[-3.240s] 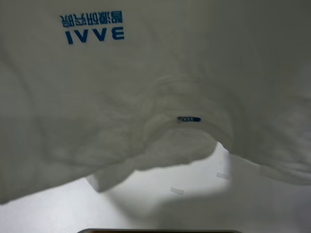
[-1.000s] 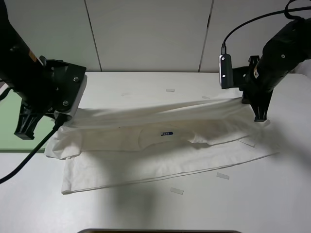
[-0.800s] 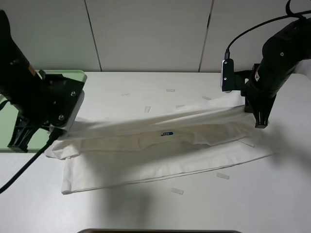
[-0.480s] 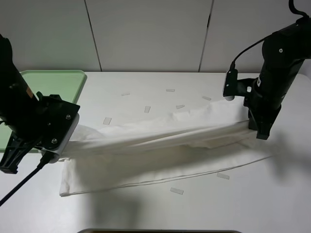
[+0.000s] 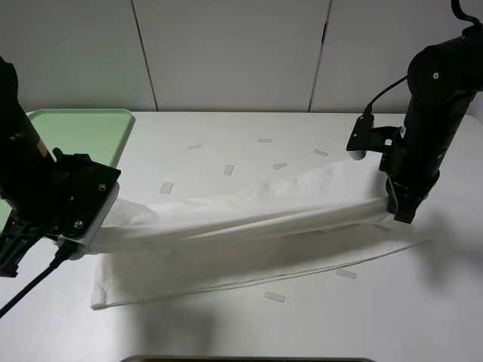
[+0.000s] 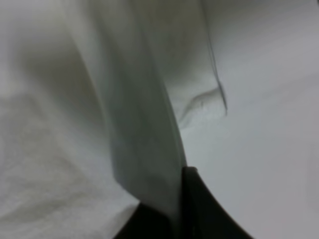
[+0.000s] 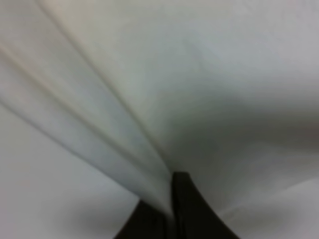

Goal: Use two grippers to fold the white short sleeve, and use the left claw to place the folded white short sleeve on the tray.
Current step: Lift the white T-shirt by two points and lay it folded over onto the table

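Note:
The white short sleeve [image 5: 249,219] stretches as a long folded band across the table between both arms, its lower layer lying flat toward the front. My left gripper [image 5: 69,243] is shut on the shirt's left end; in the left wrist view the cloth [image 6: 75,124] runs into the black fingers [image 6: 199,209]. At the right end my right gripper [image 5: 401,215] is shut on the shirt, and the cloth [image 7: 164,84] fans out from its fingers [image 7: 187,204] in the right wrist view. The pale-green tray [image 5: 83,132] lies at the back left, partly hidden by the left arm.
Several small white tape strips [image 5: 275,297] are scattered on the white table [image 5: 377,309], some behind the shirt and some in front. A pale panelled wall runs along the table's back edge. A dark edge shows at the bottom of the view.
Both grippers have lowered the shirt's held edge to just over the lower half. The blue neck label is now covered, and more of the tray shows.

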